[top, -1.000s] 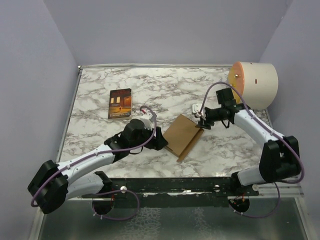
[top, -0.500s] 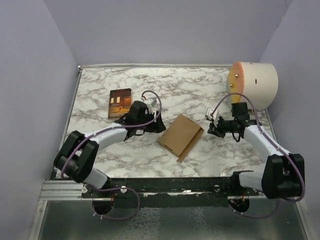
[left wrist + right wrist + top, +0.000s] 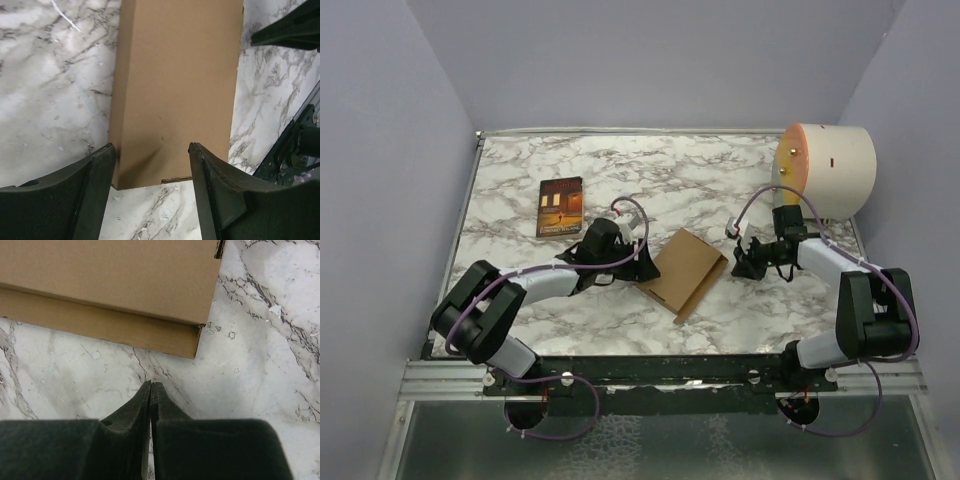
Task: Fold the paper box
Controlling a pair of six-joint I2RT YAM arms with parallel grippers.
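Marble worktop (image 3: 670, 170): open marble behind box, walls on three sides. Cream cylinder (image 3: 840, 165) on its side, far-right corner. Paper box (image 3: 685, 268) centre, flat, right flap still out, inside hidden. Book (image 3: 560, 207) far-left. Left jaws spread at box's left edge, gripping nothing. Right jaws pressed together, empty, just off box's right corner.

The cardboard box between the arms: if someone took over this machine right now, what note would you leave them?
Grippers: left gripper is open and empty, its jaws either side of one end of the box. The right gripper is shut and empty, low over the table, just short of the box's corner and apart from it.
Box: mid-table, lying flat, one panel folded over another.
Done: that fold-over.
Left: a flap still sticks out along the box's right side, so it probably still needs folding in. Whether any tabs are tucked cannot be seen.
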